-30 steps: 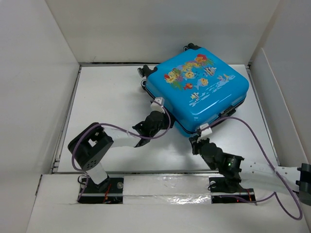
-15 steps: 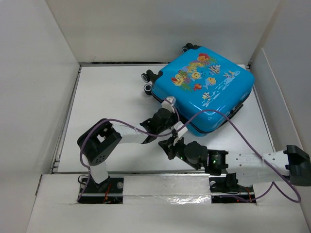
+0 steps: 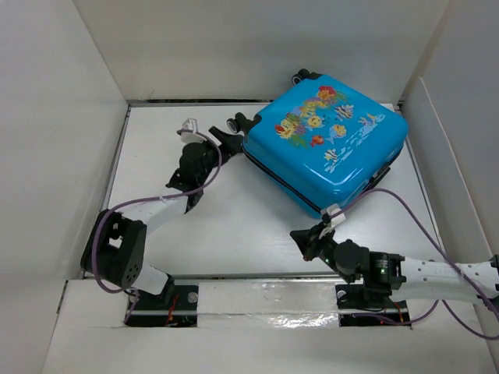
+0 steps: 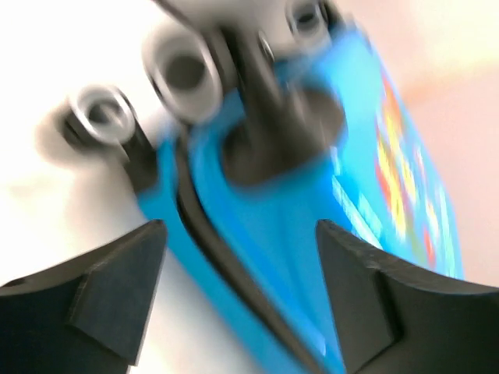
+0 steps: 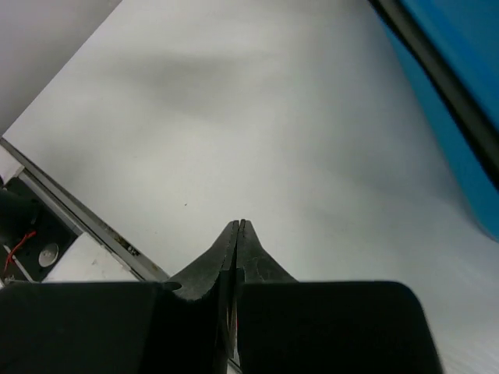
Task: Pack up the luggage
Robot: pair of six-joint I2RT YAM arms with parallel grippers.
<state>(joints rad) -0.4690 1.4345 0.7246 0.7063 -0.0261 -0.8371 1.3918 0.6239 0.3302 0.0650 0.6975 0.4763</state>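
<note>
Blue luggage (image 3: 323, 152) lies flat and shut at the far right of the table (image 3: 171, 195), fish print up, contents hidden. Its wheels (image 3: 234, 123) point far-left, and its long axis runs from there toward near-right. The blurred left wrist view shows the seam (image 4: 210, 249) between its shells, framed by the open left gripper (image 4: 240, 226). The right gripper (image 5: 236, 227) is closed and empty over bare table.

White tabletop (image 3: 234, 226), matte. Luggage (image 3: 327, 144) lies directly on it: closed, flat, blue fish-print shell up. Set diagonally in far right part of tabletop, one corner at far edge, another near right edge. Black wheels (image 3: 234, 123) point toward far left corner.
</note>
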